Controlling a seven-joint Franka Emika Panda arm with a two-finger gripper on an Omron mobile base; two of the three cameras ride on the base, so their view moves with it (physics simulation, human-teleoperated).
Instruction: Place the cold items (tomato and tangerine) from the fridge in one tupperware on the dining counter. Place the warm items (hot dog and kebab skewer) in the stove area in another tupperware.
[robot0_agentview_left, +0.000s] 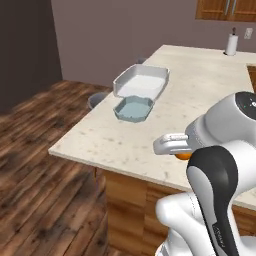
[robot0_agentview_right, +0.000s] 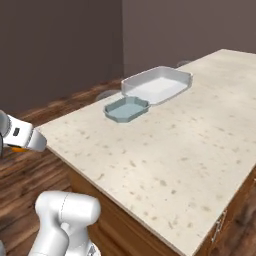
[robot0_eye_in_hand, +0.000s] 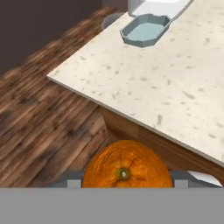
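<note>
My gripper (robot0_eye_in_hand: 125, 183) is shut on the tangerine (robot0_eye_in_hand: 124, 168), a bright orange ball with its green stem spot facing the hand camera. It hangs off the near corner of the dining counter (robot0_agentview_left: 200, 90), over the wooden floor. A sliver of the tangerine (robot0_agentview_left: 184, 156) peeks from under the white hand in the left base view. Far across the counter's left end stands the large white tupperware (robot0_agentview_left: 142, 80) (robot0_agentview_right: 157, 85). The small teal tupperware (robot0_agentview_left: 133, 109) (robot0_agentview_right: 127, 109) (robot0_eye_in_hand: 145, 29) sits just in front of it. Both look empty. Tomato, hot dog, kebab skewer, fridge and stove are out of view.
A paper towel roll (robot0_agentview_left: 231, 44) stands at the counter's far end below wooden wall cabinets (robot0_agentview_left: 227, 9). A grey stool (robot0_agentview_left: 97, 100) sits on the dark wood floor (robot0_agentview_left: 40, 150) beside the counter's left edge. My own white arm (robot0_agentview_left: 220, 180) fills the lower right.
</note>
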